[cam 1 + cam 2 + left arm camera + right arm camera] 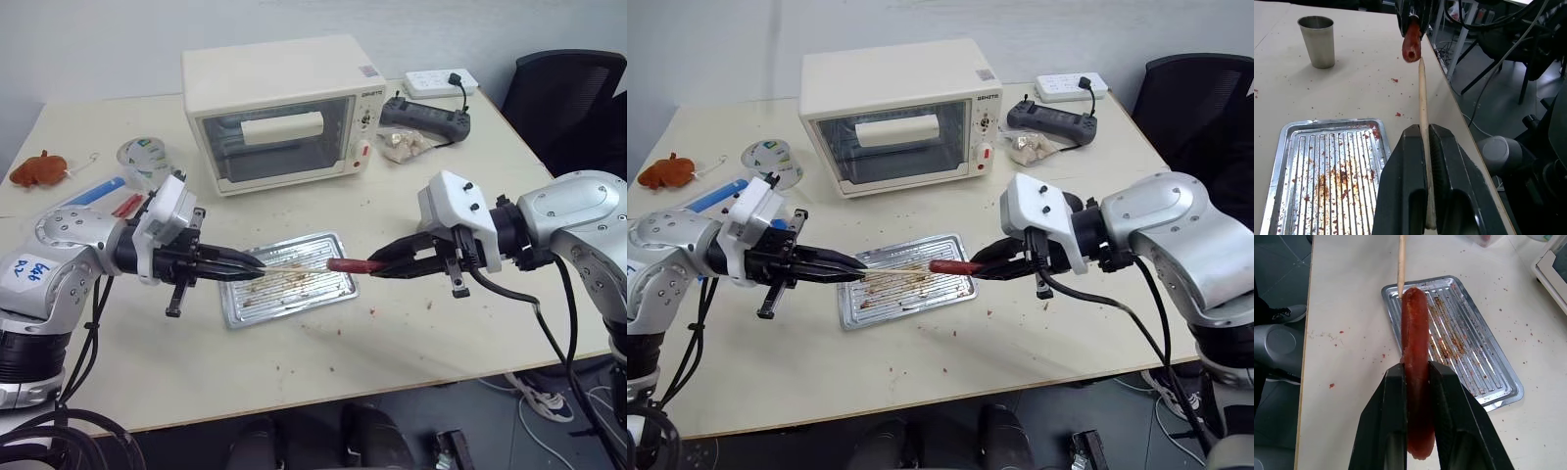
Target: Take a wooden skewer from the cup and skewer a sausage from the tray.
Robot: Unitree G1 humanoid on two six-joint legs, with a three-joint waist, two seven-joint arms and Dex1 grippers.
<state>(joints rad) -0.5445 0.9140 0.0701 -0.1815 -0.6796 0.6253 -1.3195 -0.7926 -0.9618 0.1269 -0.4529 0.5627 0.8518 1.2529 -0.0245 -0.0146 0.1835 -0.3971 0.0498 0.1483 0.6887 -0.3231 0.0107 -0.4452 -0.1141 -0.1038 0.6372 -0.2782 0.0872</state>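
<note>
Sausage [1415,396] – glossy, reddish-brown – sits pinched in my right pincer [377,267]; my left pincer [257,263] clamps the thin pale wooden skewer [1423,122], tip just beside the sausage's end.

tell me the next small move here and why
Probably push the skewer straight on into the end of the sausage. The left gripper is shut on the skewer and the right gripper is shut on the sausage, both raised above the tray. The tip sits just at the sausage's end, roughly in line with it; whether it has pierced yet is unclear.
</note>
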